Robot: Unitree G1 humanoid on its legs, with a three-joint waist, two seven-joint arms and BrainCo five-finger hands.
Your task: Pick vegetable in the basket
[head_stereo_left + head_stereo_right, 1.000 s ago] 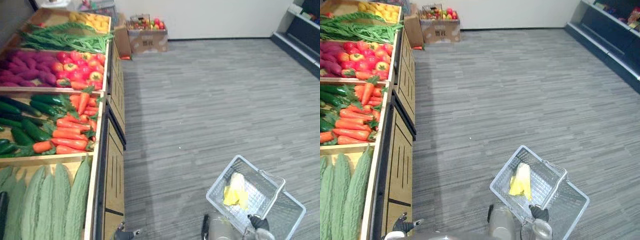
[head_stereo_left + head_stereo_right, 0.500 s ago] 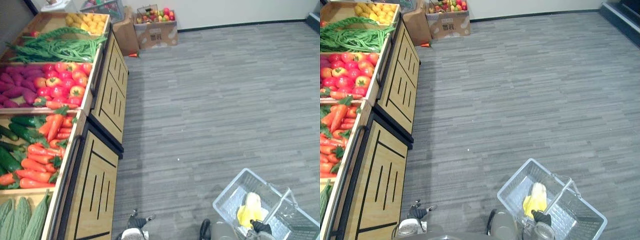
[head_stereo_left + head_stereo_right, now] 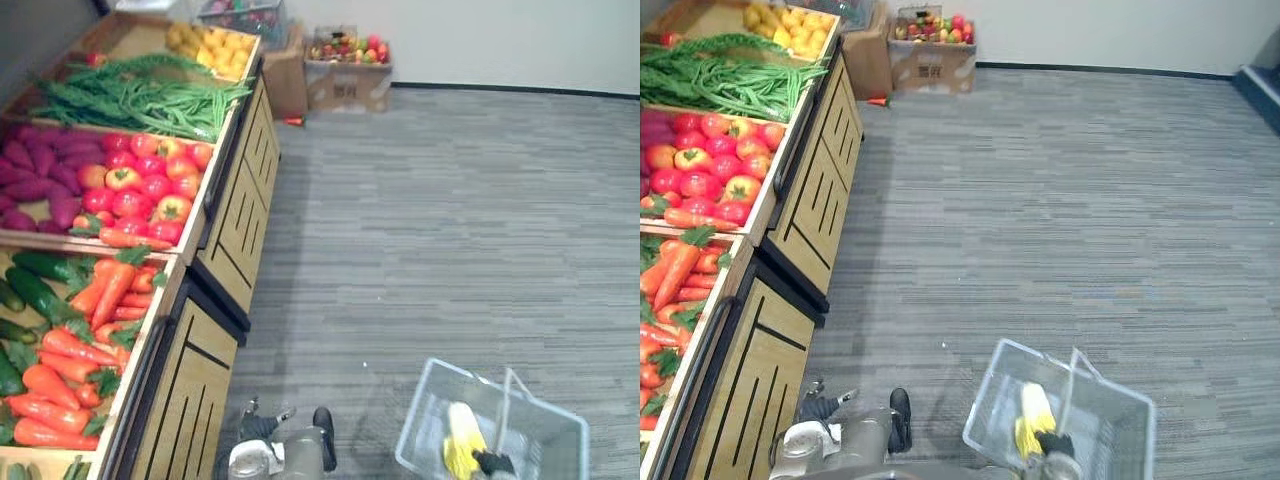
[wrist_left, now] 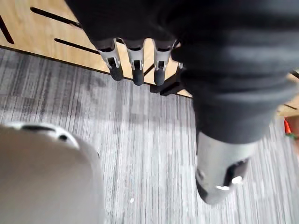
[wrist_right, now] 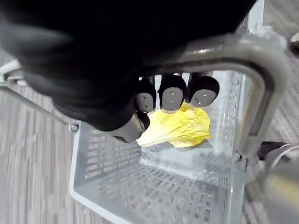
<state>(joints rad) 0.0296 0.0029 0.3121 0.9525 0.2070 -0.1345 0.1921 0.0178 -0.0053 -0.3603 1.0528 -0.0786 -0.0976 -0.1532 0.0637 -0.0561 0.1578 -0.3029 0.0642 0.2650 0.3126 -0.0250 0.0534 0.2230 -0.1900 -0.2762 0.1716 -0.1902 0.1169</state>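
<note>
A grey plastic basket (image 3: 413, 420) hangs low at my right side, just above the grey floor. My right hand (image 5: 172, 96) is shut on its handle (image 5: 254, 98), fingers curled round the bar. One yellow leafy vegetable (image 5: 180, 130) lies in the basket's bottom; the eye views show that vegetable (image 3: 1033, 415) just past my right hand (image 3: 1055, 445). My left hand (image 4: 135, 65) hangs open beside the wooden stand with its fingers straight and nothing in it. In the left eye view the left hand (image 3: 262, 428) is low, near the stand's front.
A wooden produce stand (image 3: 235, 215) runs along my left. It holds carrots (image 3: 80, 340), cucumbers (image 3: 35, 285), red tomatoes (image 3: 145, 180), purple sweet potatoes (image 3: 40, 170) and green beans (image 3: 140, 95). A cardboard box (image 3: 350, 85) of fruit stands by the far wall.
The camera has moved, so the stand and floor have shifted in view. The basket still hangs from my right hand with the yellow vegetable inside. My left hand now shows beside the stand.
</note>
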